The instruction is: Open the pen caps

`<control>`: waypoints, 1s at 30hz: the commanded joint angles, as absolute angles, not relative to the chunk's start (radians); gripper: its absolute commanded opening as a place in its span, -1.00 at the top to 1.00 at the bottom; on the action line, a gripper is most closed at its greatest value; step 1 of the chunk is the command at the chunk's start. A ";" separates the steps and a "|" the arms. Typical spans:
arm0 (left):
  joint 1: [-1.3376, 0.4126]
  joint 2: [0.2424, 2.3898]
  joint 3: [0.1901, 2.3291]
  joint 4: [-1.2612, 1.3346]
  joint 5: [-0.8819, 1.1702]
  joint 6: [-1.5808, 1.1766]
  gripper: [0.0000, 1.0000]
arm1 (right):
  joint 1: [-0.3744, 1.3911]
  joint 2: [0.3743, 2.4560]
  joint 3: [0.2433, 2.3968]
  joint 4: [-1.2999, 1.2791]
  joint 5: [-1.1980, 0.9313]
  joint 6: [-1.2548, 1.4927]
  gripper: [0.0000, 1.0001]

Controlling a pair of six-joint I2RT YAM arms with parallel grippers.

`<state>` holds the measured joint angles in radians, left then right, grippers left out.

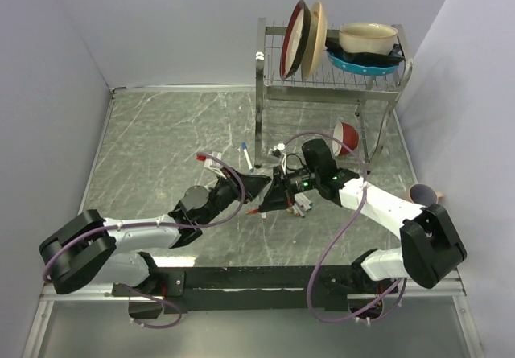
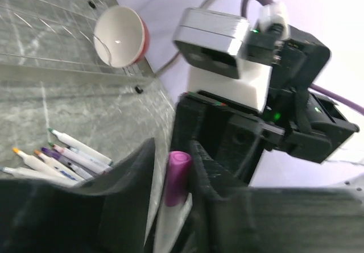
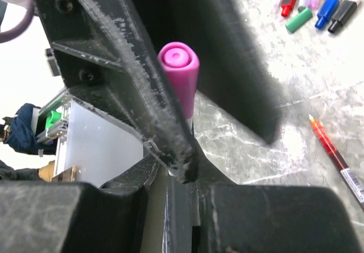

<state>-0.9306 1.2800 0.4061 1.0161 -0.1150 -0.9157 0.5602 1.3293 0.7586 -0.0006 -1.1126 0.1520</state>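
I have the two arms meeting nose to nose above the grey marbled table top [image 3: 273, 111], and the reason is plain: one pen needs two holds, one on the body and one on the cap. My right gripper [image 1: 278, 191] is narrow on the white plastic pen barrel [image 2: 169, 224]. The barrel runs down between the gripper's own fingers in the right wrist view, so I judge this side to be the anchor. The magenta plastic pen cap [image 3: 179, 74] is a short smooth cylinder with a ringed round end. It sits on the barrel's tip just ahead of those fingers, squarely between the matte black, rough-textured fingers of my left gripper [image 1: 259, 184]. Those jaws stand partway apart around the cap. The left wrist view shows a pale sliver on one side of it, so I cannot tell whether they bite or only flank it. I judge the cap is on, not yet pulled. Smooth plastic may slip under a light pinch, so I'd want a firm squeeze and a straight pull along the barrel. Beyond the right gripper's fingertips, off to one side, lie loose plastic caps in red, green, blue and black [image 3: 300, 19]. Nearer to it lies a slim translucent red pen [image 3: 333, 150]. Beside the left gripper a row of uncapped white markers [image 2: 68, 156] lies flat on the stone-like surface.
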 commanded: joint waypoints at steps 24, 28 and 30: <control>-0.796 0.526 0.325 0.250 -0.692 -0.916 0.98 | 0.638 1.565 1.045 -0.608 -0.933 -0.433 1.00; -0.782 0.540 0.279 0.088 -0.687 -1.061 0.98 | 0.637 1.549 1.017 -0.520 -0.639 -0.371 1.00; -0.776 0.548 0.264 0.003 -0.680 -1.135 0.98 | 0.635 1.551 1.015 -0.503 -0.560 -0.347 1.00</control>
<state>-0.7906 0.5327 0.2996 0.2195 -0.6449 -0.9638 0.6388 1.5806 1.0241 -0.5682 -0.8162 -0.4000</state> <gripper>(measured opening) 0.134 0.220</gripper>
